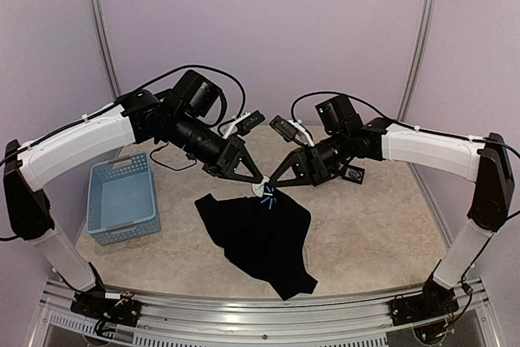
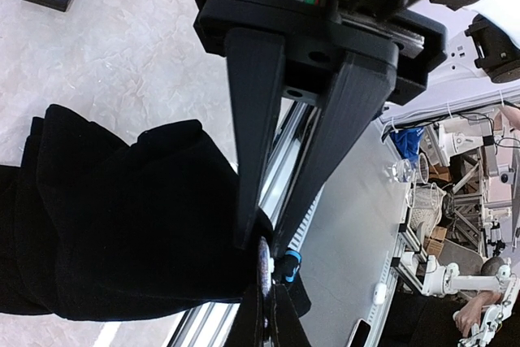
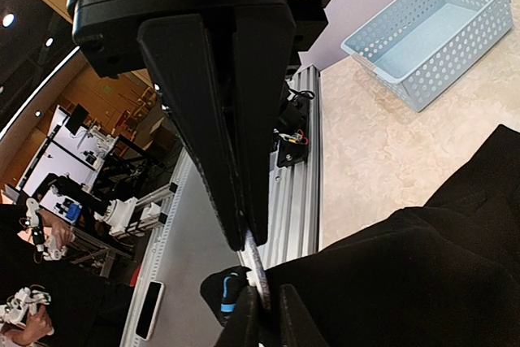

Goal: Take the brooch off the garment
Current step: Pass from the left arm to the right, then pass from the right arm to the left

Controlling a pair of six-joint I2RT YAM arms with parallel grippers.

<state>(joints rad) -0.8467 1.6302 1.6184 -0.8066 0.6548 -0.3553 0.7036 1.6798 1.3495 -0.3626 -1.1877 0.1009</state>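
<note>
Garment (image 1: 260, 237): black, soft, limp. It lies mid-tabletop (image 1: 374, 225) and spreads toward 6 o'clock, with its 12 o'clock edge raised to where both pincers meet. Basket (image 1: 122, 198) sits well apart, at 9 o'clock of it

Brooch (image 2: 262, 264): small, thin, pale disc seen edge-on at that raised edge, just beside the blue mark (image 2: 289, 266)

Handling, judged:
- Cloth is light with no stiffness, so it will drape and follow any pull rather than resist. One side must anchor it close to the brooch, or the whole garment simply travels.
- Brooch looks rigid, light, thin-rimmed and probably slick. There is little to bite on, so take it squarely across the rim.
- Its fastening is hidden. A pin could snag or tear the weave if jerked.

Left pincer (image 2: 262, 243): jaws closed, tips pinching the brooch itself. The arm reaches in from 10 o'clock with the wrist pitched down toward centre

Right pincer (image 3: 246, 238): jaws slightly apart at the brooch's rim, closing but not yet gripping as far as its wrist view shows. The arm reaches in from 2 o'clock, mirroring the left, fingers slanting down. The two sets of tips nearly meet end to end

Next move, judged: finish closing the right pincer to take hold, then open the left to let go
</note>
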